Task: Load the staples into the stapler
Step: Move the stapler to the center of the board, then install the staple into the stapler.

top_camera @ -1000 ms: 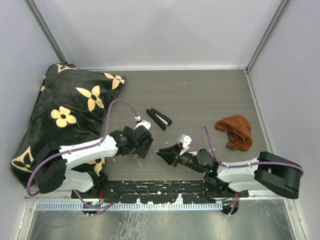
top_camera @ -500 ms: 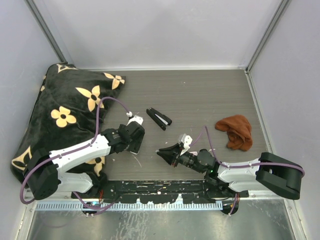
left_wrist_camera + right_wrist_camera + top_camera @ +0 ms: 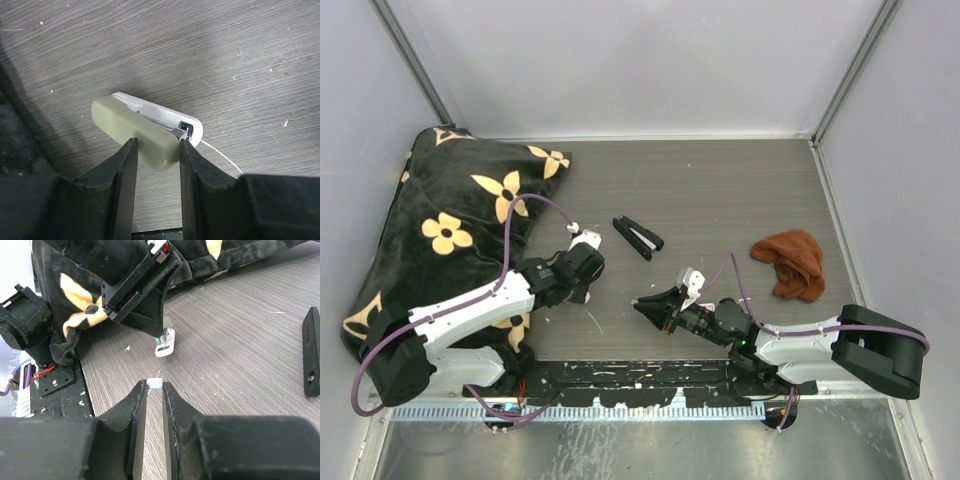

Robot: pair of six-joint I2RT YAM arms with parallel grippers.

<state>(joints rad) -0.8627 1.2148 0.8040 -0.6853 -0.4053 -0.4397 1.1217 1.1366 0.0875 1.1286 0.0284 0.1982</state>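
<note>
On the grey wood-grain tabletop [image 3: 740,190], a smooth cream-green oblong stapler [image 3: 137,132] with a white base is clamped between the matte black fingers of the left gripper [image 3: 157,145]. Near it, a short silvery-grey ridged staple strip [image 3: 155,384] is pinched at the tips of the right gripper [image 3: 154,386].

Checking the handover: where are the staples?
In the right wrist view the staples are pinched at the tip of the right gripper, well above the table near its front middle, just short of the cream-green stapler that the left gripper straddles.
</note>
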